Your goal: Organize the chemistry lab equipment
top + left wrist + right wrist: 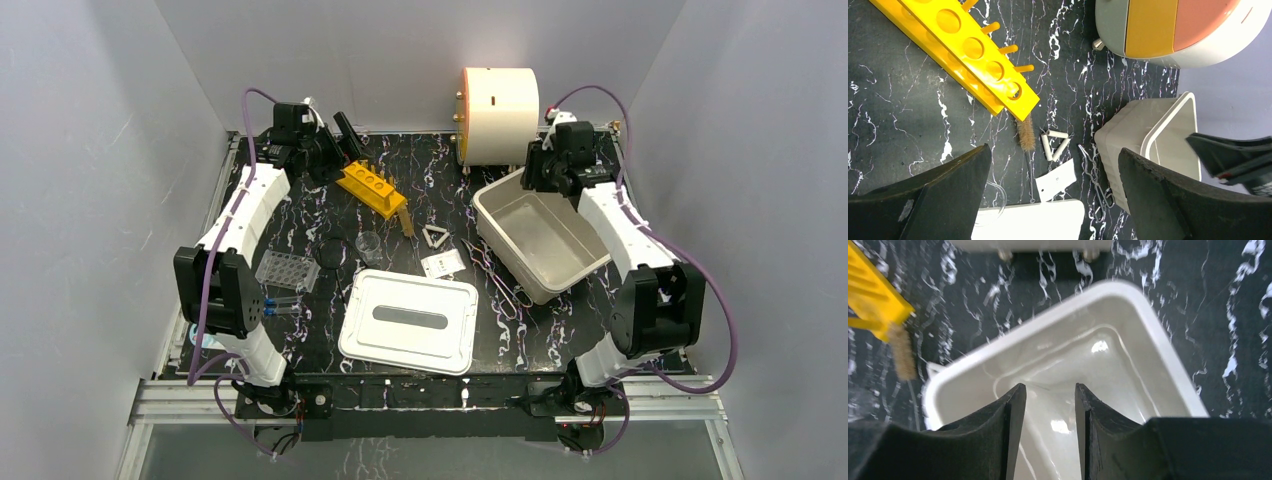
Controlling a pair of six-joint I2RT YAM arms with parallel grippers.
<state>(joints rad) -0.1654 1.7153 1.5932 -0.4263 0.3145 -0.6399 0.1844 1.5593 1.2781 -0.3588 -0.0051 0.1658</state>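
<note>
the left gripper hangs spread wide with nothing between its fingers, high over the far left of the surface. straight below the gap lies the white triangle. a brush sits just beside it, bristles up against the end of the yellow rack. the wire tongs are on the other side, near the wall of the white tub.

the right gripper hovers over that tub, its fingers only a narrow gap apart and gripping nothing — a small clear item lies in the tub.

further out, the well plate, the small beaker and the blue-capped vials lie loose toward the near left. the flat lid rests on the surface, apart from the tub.

i'd judge this as still early: one item has just been let go into the tub, and the right arm looks lined up to choose the next item — most likely the brush. it lies flat, so the next move calls for a reach across and down to the surface. the fingers would then close across it, clear of the rack.
</note>
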